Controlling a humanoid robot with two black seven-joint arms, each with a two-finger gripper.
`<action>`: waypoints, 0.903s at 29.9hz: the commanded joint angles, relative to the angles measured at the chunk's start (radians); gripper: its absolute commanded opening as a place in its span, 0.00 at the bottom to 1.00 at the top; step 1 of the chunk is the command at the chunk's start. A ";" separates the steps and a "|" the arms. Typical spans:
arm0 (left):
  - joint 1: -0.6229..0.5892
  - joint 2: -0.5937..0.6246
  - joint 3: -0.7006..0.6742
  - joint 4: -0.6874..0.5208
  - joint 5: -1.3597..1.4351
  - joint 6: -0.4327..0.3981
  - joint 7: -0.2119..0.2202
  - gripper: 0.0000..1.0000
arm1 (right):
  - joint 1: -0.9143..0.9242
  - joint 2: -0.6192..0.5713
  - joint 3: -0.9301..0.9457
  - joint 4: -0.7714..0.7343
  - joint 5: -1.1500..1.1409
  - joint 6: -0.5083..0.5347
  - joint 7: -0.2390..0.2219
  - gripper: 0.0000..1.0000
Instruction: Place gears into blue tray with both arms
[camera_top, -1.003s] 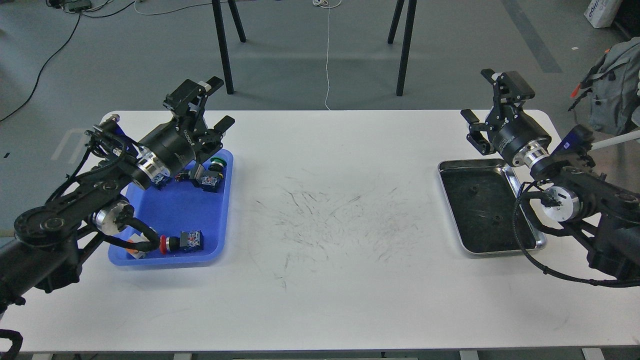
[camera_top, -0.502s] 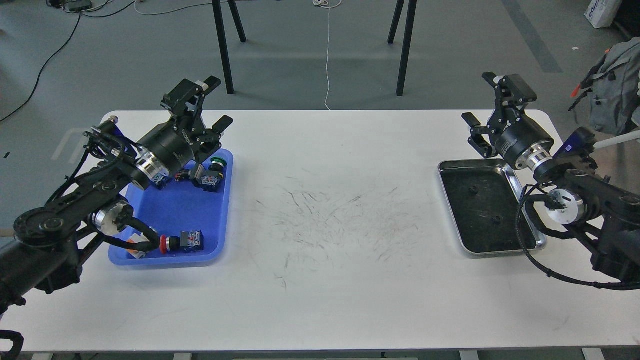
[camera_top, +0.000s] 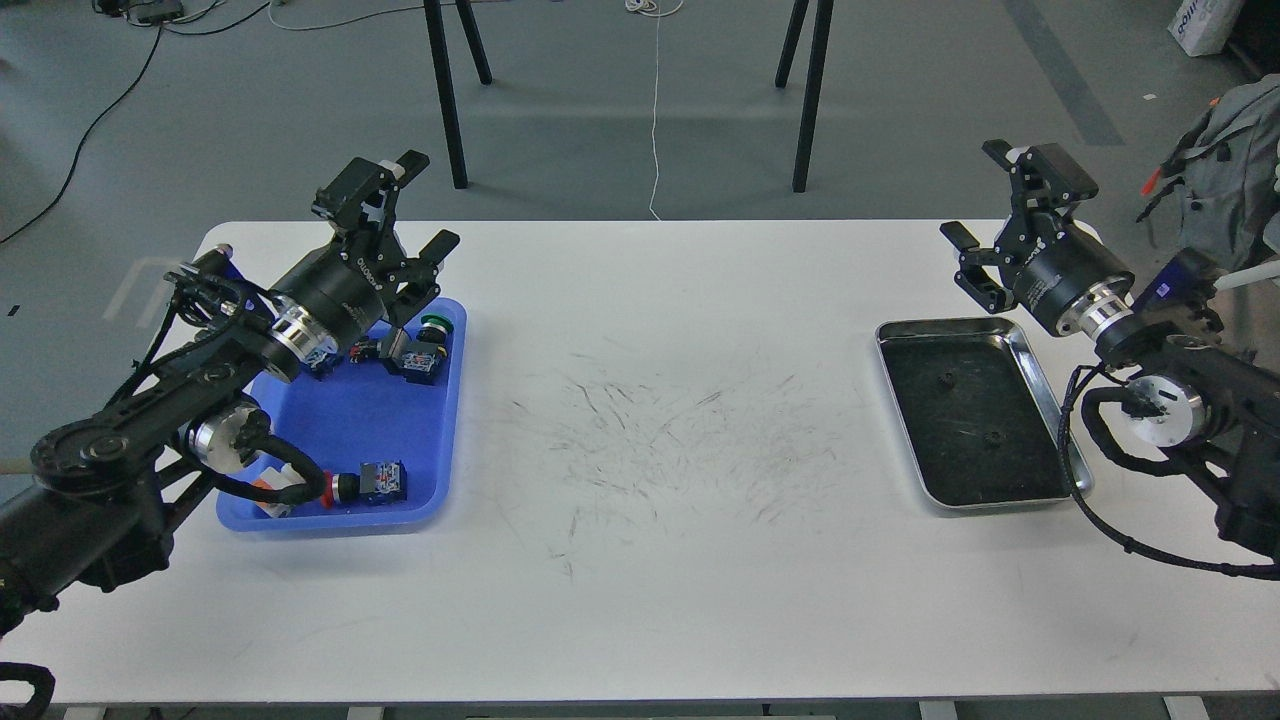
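at left of frame, the left gripper (camera_top: 405, 215) hangs open and empty over the blue tray (camera_top: 400, 430); at right, two gears (camera_top: 945, 379) lie in the silver tray (camera_top: 1040, 345), below and just left of the nearer, open right gripper (camera_top: 985, 225).

Wide bare stretch of white table (camera_top: 650, 560) between blue tray (camera_top: 440, 440) at left and silver tray (camera_top: 1040, 360) at right, push-button switches (camera_top: 420, 350) crowding the blue tray's far and near ends, its middle free, left arm (camera_top: 200, 370) overhanging its left side, right arm (camera_top: 1170, 400) just beside the silver tray's right rim.
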 joint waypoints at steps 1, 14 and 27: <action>0.000 0.000 0.000 0.000 0.000 -0.001 0.000 1.00 | 0.001 -0.028 0.000 0.002 -0.073 0.021 0.000 0.98; 0.000 -0.011 -0.002 0.003 -0.001 -0.006 0.000 1.00 | 0.012 -0.150 -0.040 -0.003 -0.259 0.100 0.000 0.98; -0.001 -0.009 0.000 0.003 0.000 -0.006 0.000 1.00 | 0.039 -0.198 -0.118 -0.006 -0.449 0.101 0.000 0.98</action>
